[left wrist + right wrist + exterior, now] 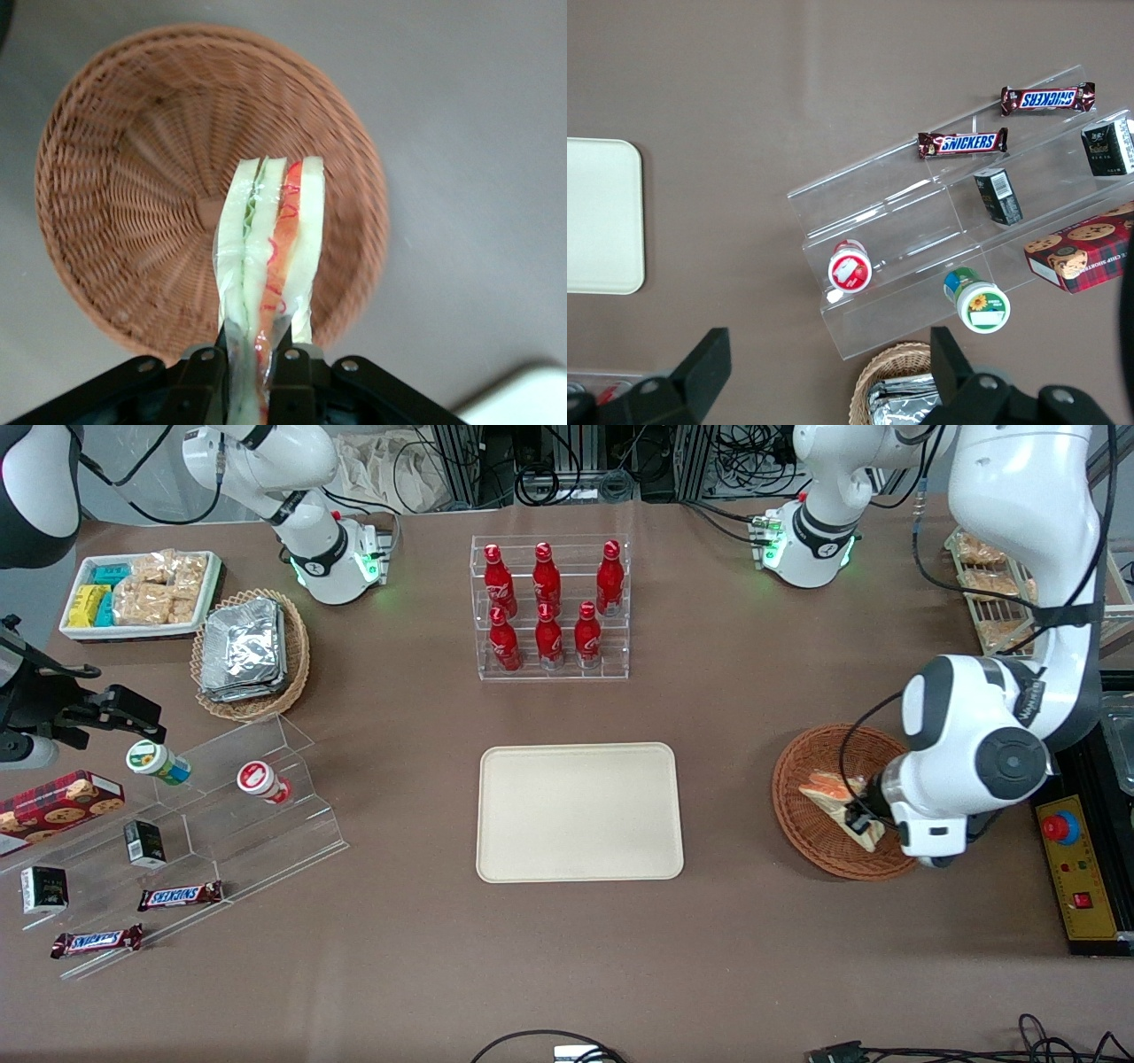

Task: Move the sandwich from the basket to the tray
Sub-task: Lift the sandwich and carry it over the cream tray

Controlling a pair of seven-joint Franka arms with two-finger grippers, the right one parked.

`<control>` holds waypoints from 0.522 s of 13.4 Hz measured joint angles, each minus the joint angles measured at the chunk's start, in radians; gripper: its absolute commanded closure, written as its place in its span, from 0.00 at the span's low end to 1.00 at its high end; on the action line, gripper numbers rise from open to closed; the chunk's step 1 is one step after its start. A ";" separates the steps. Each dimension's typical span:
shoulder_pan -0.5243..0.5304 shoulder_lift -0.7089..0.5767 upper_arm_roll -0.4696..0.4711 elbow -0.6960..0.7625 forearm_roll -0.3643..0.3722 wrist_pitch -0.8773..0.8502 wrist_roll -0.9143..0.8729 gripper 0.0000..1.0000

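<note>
My gripper (246, 359) is pinching the sandwich (266, 239) just above the basket (115, 177), so I must carry it to the tray (580, 812).

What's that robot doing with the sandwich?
The robot's gripper is shut on a sandwich, pinching one end of it over the round brown basket. In the wrist view the sandwich looks lifted clear of the basket's bottom. The cream tray in the middle of the table has nothing on it yet, so the sandwich still has to be carried over there.
</note>
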 measured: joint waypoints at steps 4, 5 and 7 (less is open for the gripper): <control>-0.218 0.022 -0.004 0.063 0.008 -0.038 0.113 1.00; -0.270 0.049 -0.004 0.086 0.008 -0.037 0.122 1.00; -0.348 0.133 -0.003 0.150 0.011 -0.015 0.151 1.00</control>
